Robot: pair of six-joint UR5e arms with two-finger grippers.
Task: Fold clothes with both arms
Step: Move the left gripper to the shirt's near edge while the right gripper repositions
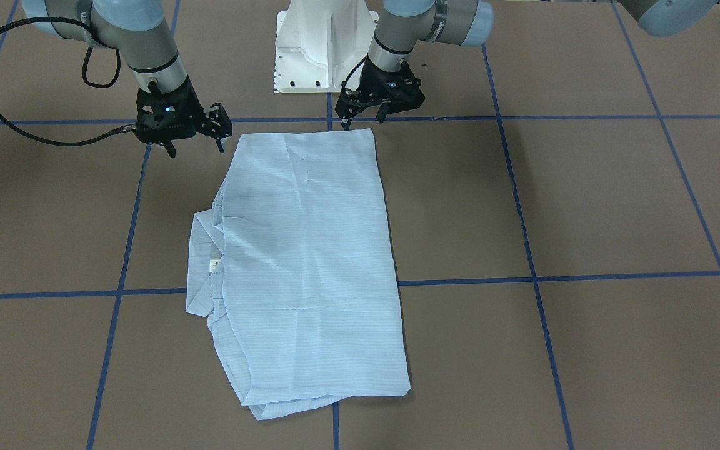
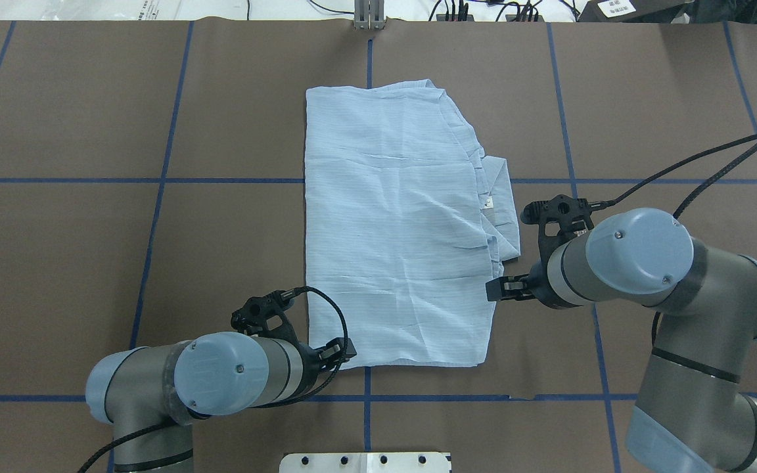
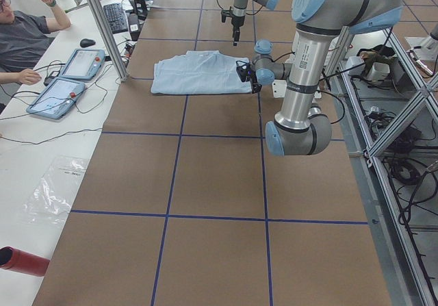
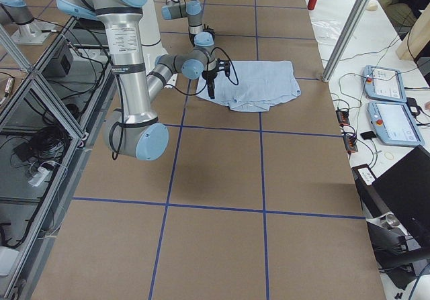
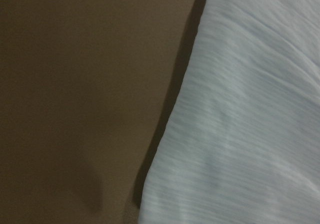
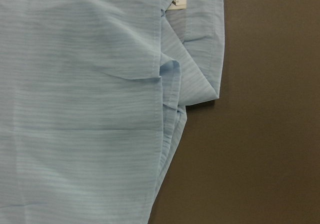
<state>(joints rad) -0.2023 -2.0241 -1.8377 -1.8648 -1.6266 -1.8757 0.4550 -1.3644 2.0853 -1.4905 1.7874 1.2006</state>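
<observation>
The pale blue striped shirt [image 1: 310, 262] lies flat on the brown table, folded into a long rectangle. Its collar [image 1: 205, 262] with a white tag pokes out from one long side. My left gripper [image 1: 365, 120] hovers open just past the shirt's near corner, with nothing between its fingers. My right gripper [image 1: 196, 149] hangs open beside the other near corner, also holding nothing. The left wrist view shows the shirt's edge [image 5: 235, 134] against bare table. In the right wrist view the folded collar [image 6: 195, 73] and tag appear below the gripper.
The white pedestal base [image 1: 322, 50] stands just behind the shirt. Blue tape lines [image 1: 116, 294] cross the brown table. In the exterior left view a person [image 3: 27, 32] sits at a side bench with two tablets [image 3: 68, 80]; a red cylinder [image 3: 20, 261] lies there too.
</observation>
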